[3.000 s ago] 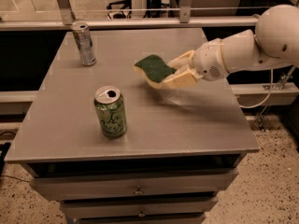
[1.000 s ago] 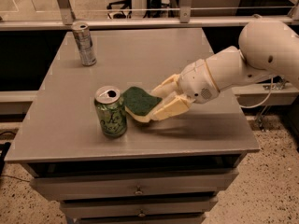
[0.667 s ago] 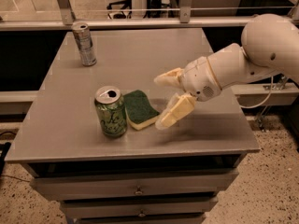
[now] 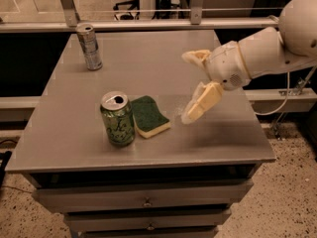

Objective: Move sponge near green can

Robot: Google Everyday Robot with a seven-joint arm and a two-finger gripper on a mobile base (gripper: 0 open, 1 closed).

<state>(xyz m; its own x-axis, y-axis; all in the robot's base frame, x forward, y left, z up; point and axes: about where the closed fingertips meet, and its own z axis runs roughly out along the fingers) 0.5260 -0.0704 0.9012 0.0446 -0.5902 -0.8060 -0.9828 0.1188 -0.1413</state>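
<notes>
The sponge (image 4: 148, 116), dark green on top with a pale yellow base, lies flat on the grey table (image 4: 148, 148) right beside the green can (image 4: 118, 119), on the can's right. The green can stands upright near the table's front left. My gripper (image 4: 190, 86) is open and empty, raised above the table to the right of the sponge, with a clear gap between them. Its cream fingers (image 4: 202, 102) spread wide.
A taller, slim silver-grey can (image 4: 89, 47) stands at the table's back left. The table sits on a cabinet with drawers (image 4: 146, 202). Metal rails and posts (image 4: 148, 21) run behind the table.
The gripper carried the sponge left and down to the green can, set it on the table, opened, and has drawn back up and to the right.
</notes>
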